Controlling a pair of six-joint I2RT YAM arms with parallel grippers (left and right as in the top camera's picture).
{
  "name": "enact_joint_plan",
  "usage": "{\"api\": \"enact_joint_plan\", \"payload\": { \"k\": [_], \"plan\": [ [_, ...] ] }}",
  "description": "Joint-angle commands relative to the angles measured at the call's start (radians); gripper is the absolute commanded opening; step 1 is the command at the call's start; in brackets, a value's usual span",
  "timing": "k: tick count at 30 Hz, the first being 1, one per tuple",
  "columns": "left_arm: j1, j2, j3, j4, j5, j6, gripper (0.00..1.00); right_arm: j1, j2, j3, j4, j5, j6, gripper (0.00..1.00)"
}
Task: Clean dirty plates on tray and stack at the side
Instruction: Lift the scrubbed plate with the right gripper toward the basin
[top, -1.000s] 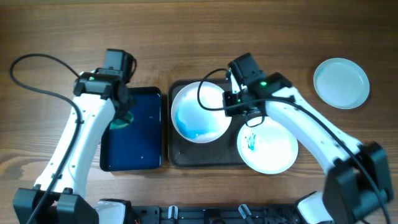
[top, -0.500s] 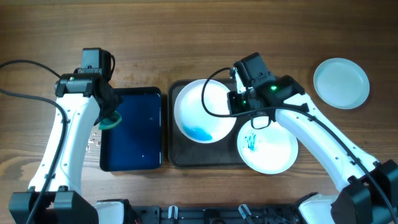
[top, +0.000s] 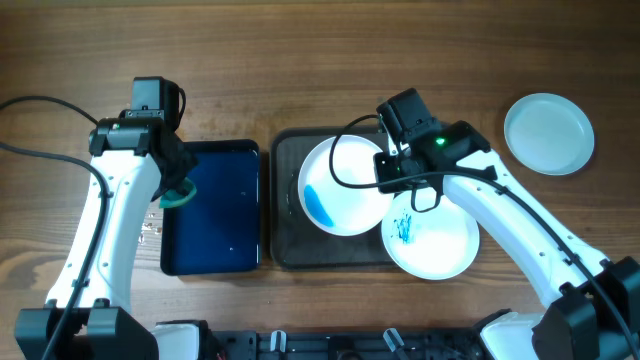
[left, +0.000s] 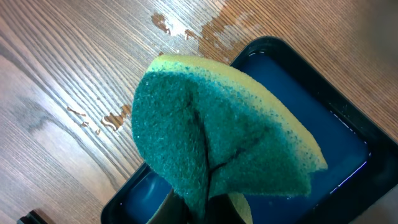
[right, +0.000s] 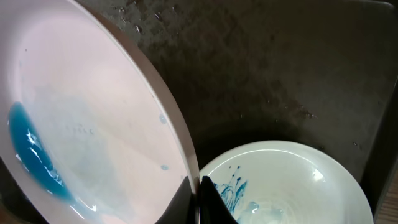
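My right gripper (top: 385, 172) (right: 199, 198) is shut on the rim of a white plate (top: 345, 186) (right: 87, 124), which it holds tilted above the dark tray (top: 290, 235) (right: 280, 74). A pool of blue liquid lies in the plate's low left side. A second dirty plate (top: 435, 235) (right: 280, 183) with teal scribbles rests at the tray's right end. A third, pale blue plate (top: 548, 133) lies on the table at the far right. My left gripper (top: 176, 192) (left: 208, 208) is shut on a green-and-yellow sponge (left: 217, 134), over the left rim of the blue basin (top: 215, 215) (left: 298, 162).
Water drops are spattered on the wood (left: 171, 25) left of the basin. Black cables loop from both arms over the table. The arm bases stand along the front edge.
The right gripper has shifted the held plate to the right and tilted it further, and the blue liquid has run to its left side. The left arm swung left a second ago, then stayed still.
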Motion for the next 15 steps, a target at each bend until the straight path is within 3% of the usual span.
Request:
{"api": "enact_joint_plan", "payload": {
  "k": [1, 15],
  "plan": [
    [0.005, -0.021, 0.021, 0.008, 0.002, 0.017, 0.04, 0.002, -0.017, 0.037, -0.016, 0.009, -0.019, 0.04],
    [0.023, -0.021, 0.022, 0.043, 0.002, 0.065, 0.04, 0.029, 0.132, 0.338, -0.127, -0.092, -0.099, 0.05]
  ]
}}
